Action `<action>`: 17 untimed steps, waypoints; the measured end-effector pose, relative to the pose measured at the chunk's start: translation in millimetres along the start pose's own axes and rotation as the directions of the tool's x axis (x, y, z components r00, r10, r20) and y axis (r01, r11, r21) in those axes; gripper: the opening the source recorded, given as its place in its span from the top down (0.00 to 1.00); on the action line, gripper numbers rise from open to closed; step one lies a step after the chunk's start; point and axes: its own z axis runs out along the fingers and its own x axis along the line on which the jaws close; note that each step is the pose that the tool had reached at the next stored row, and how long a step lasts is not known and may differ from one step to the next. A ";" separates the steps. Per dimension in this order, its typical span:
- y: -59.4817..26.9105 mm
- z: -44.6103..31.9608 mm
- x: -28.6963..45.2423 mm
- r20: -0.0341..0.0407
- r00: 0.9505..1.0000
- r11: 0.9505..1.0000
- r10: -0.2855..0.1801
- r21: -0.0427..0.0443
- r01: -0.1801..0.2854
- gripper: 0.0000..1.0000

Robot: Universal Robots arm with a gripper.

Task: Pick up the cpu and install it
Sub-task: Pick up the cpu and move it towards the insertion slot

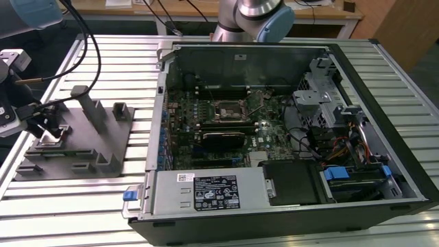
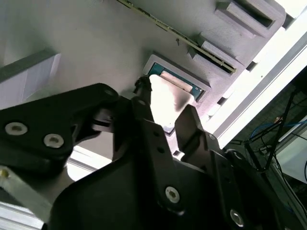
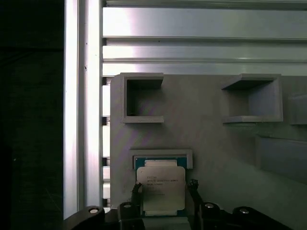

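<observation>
Computer case lies open on the tabletop, its motherboard socket empty as I judge it, so installing is left to do. On the grey tray by the tabletop's edge at the exterior view's left, my gripper is part open over the cpu, in its recess at the tray's edge, not yet lifted.
</observation>
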 end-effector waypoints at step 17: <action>0.1 2.6 -3.3 -0.012 1.000 1.000 0.000 0.001 0.000 0.35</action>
